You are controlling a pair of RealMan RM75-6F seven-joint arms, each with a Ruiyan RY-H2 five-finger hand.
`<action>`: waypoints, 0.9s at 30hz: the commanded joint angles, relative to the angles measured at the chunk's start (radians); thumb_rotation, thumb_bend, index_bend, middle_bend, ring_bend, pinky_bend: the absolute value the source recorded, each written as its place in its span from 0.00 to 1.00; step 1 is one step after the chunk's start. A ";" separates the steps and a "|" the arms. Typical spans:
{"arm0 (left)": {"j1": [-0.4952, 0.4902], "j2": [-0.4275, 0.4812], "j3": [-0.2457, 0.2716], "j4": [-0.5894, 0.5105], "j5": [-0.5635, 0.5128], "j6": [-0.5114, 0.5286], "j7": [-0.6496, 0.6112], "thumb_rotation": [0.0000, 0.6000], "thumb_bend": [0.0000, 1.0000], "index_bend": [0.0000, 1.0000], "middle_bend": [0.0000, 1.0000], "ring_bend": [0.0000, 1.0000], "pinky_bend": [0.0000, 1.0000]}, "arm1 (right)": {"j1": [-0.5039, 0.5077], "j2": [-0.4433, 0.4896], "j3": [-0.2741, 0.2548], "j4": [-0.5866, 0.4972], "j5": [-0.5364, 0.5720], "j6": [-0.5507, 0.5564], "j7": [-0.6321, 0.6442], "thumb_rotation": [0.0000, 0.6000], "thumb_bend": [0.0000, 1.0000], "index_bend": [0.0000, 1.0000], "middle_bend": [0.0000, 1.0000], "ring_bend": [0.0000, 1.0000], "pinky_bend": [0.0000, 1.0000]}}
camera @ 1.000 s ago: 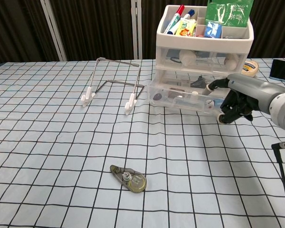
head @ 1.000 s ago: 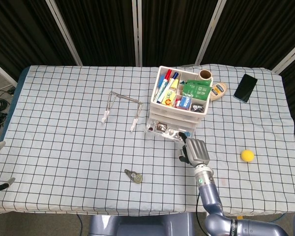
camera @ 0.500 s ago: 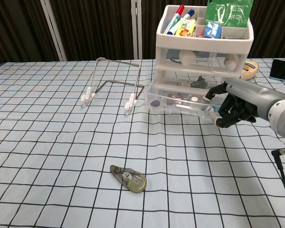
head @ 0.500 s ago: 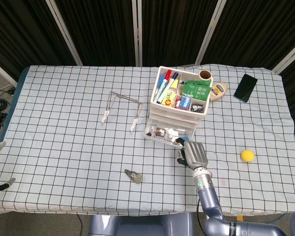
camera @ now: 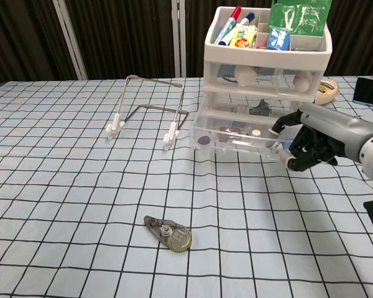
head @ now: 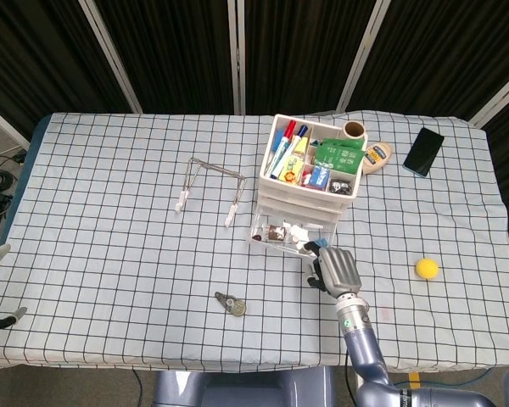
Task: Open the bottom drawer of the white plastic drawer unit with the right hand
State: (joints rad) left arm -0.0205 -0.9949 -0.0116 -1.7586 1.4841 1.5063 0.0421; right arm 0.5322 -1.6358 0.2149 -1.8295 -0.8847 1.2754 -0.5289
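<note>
The white plastic drawer unit [head: 306, 185] stands right of the table's centre, its top tray full of markers and packets. Its clear bottom drawer [head: 279, 236] is pulled partly out toward the front, with small items showing inside. My right hand [head: 334, 268] is at the drawer's front right corner. In the chest view the drawer [camera: 233, 138] juts out from the unit [camera: 267, 59], and the right hand [camera: 308, 146] hooks a finger on the drawer's front edge while its other fingers are curled in. The left hand shows only at the far left edge of the head view.
A wire stand [head: 210, 190] sits left of the unit. A small tape dispenser [head: 232, 303] lies near the front. A yellow ball [head: 426, 269] is at the right, and a black phone [head: 423, 151] and a round tin [head: 376, 155] lie right of the unit.
The right hand has drawn back toward the table's front, and the bottom drawer has slid further out of the unit with it.
</note>
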 commanded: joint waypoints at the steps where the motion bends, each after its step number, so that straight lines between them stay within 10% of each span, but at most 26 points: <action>1: 0.000 0.000 0.000 -0.001 0.000 -0.001 0.002 1.00 0.10 0.00 0.00 0.00 0.00 | -0.003 0.005 -0.008 -0.007 -0.006 0.001 0.001 1.00 0.46 0.55 0.90 0.94 0.80; 12: 0.001 0.002 0.000 -0.004 -0.002 -0.001 0.001 1.00 0.10 0.00 0.00 0.00 0.00 | -0.007 0.008 -0.039 -0.027 -0.021 -0.006 -0.002 1.00 0.46 0.54 0.90 0.94 0.80; 27: 0.002 0.008 -0.001 -0.006 -0.008 -0.005 -0.009 1.00 0.10 0.00 0.00 0.00 0.00 | -0.013 0.002 -0.048 -0.024 -0.067 -0.004 0.030 1.00 0.32 0.21 0.90 0.94 0.80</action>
State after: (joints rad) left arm -0.0189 -0.9873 -0.0122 -1.7645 1.4759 1.5011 0.0329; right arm 0.5190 -1.6343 0.1669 -1.8529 -0.9510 1.2712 -0.5000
